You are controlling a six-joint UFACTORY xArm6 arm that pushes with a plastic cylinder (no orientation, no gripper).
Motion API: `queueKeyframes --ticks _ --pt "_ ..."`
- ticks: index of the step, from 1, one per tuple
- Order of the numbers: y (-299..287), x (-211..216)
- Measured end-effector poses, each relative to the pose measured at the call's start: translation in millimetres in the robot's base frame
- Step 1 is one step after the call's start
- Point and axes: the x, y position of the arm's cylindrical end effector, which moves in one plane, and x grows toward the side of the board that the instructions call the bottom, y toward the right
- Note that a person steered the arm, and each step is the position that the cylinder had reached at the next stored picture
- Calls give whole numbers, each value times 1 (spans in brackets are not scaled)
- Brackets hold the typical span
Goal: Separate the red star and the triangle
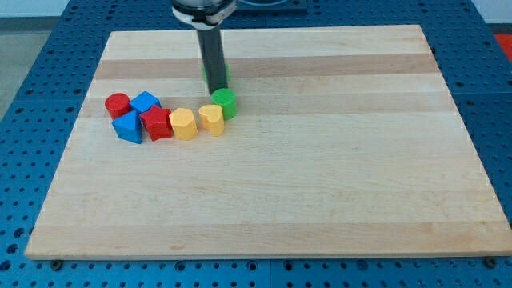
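The red star point(158, 124) sits in the cluster of blocks on the view's left part of the table point(320, 176), and you can see the blue triangle point(128, 127) touching it on its left side. Above these two, toward the view's top, a red cylinder point(118, 104) and a blue cube-like block point(146, 102) stand side by side, the blue one touching the star's upper edge. To the star's right a yellow block point(183, 124) presses against it; its exact shape is hard to tell. Next in the row comes a yellow heart point(211, 118), just beside the first yellow block. A green cylinder point(225, 103) touches the heart at its upper right. Together the blocks form a curved chain that rises toward the view's right. Your tip point(215, 88) is just above the green cylinder, toward the view's top, and another green block point(223, 76) shows partly behind the rod, its shape hidden. The tip is well apart from the red star and the triangle, with both yellow blocks lying between. This arm carries no fingers, only the straight dark rod, so there is no spread or pinch for you to read here.
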Motion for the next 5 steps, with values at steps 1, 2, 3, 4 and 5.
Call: queueKeyframes --ticks 1,2,3,4,5 --pt "18 3" --pt "38 3" --pt "66 7" --pt "94 42" --pt "102 80"
